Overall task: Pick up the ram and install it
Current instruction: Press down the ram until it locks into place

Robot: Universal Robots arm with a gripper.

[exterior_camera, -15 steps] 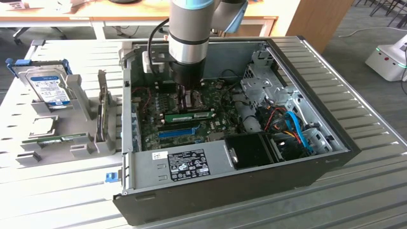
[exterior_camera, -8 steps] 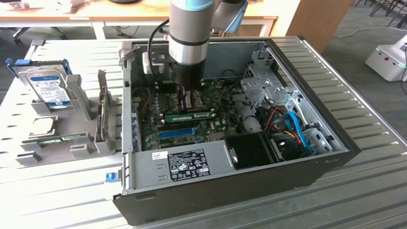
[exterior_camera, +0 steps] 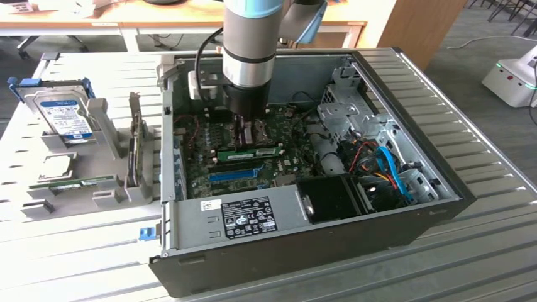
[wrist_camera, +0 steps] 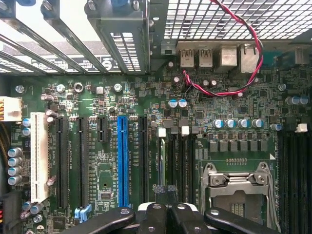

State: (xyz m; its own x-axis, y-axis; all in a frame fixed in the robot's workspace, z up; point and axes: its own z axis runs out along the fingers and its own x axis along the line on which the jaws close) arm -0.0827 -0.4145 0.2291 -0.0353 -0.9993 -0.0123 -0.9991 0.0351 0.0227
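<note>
The ram (exterior_camera: pixel 248 153), a long green stick with a pale label, stands on edge in a slot of the motherboard (exterior_camera: pixel 285 167) inside the open computer case (exterior_camera: pixel 403 207). My gripper (exterior_camera: pixel 243 133) hangs just above it on the exterior view's left part of the stick. In the wrist view my gripper (wrist_camera: pixel 165 189) is shut, its two textured fingertips (wrist_camera: pixel 158 188) pressed together with nothing visible between them. They hover over the black memory slots (wrist_camera: pixel 181 161) with white clips (wrist_camera: pixel 185 130). I cannot tell whether the fingers touch the stick.
A blue expansion slot (exterior_camera: pixel 231 175) (wrist_camera: pixel 122 161) runs beside the memory slots. The CPU socket (wrist_camera: pixel 236 183) and red wires (wrist_camera: pixel 243 63) lie nearby. Outside the case, a grey holder (exterior_camera: pixel 109 195) carries another green stick (exterior_camera: pixel 82 183) and a silver hard drive (exterior_camera: pixel 65 116).
</note>
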